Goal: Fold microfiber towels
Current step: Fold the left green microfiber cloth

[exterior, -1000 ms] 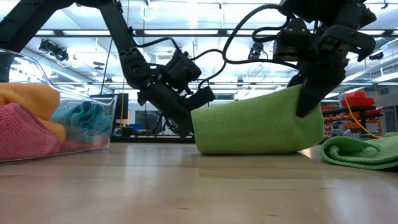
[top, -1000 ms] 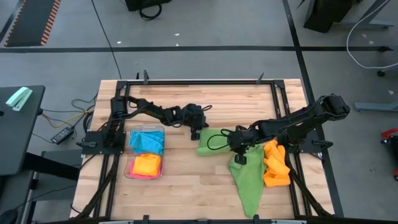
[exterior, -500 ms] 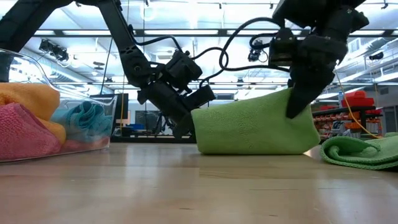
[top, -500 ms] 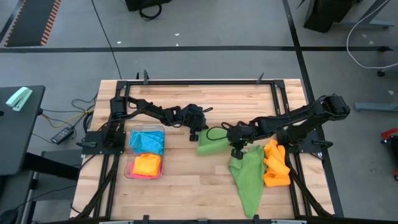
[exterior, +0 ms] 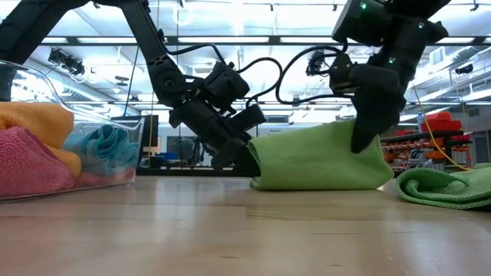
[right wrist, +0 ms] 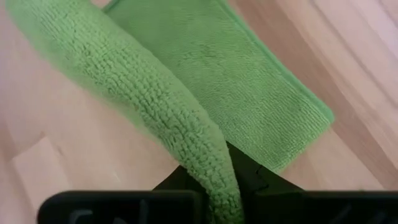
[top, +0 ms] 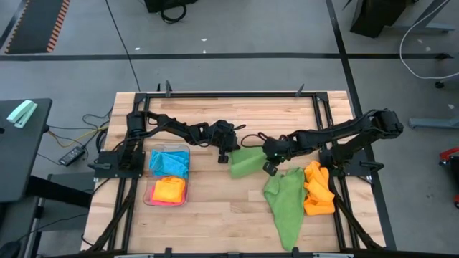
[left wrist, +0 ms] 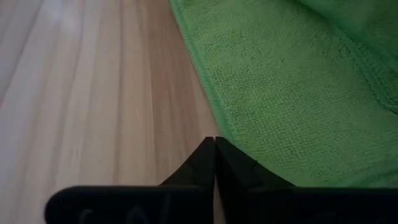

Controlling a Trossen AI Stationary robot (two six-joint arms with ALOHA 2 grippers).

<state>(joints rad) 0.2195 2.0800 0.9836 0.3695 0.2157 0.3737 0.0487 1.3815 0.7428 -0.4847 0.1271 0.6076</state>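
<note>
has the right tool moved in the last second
Yes. In the high view the right tool, shut on the green towel, has carried it toward the far edge of the table, away from the orange towels.

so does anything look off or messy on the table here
Mostly tidy. The oddest thing is a second green towel sprawled unfolded toward the front edge beside a crumpled orange towel, while the right gripper folds the green towel mid-table.
</note>
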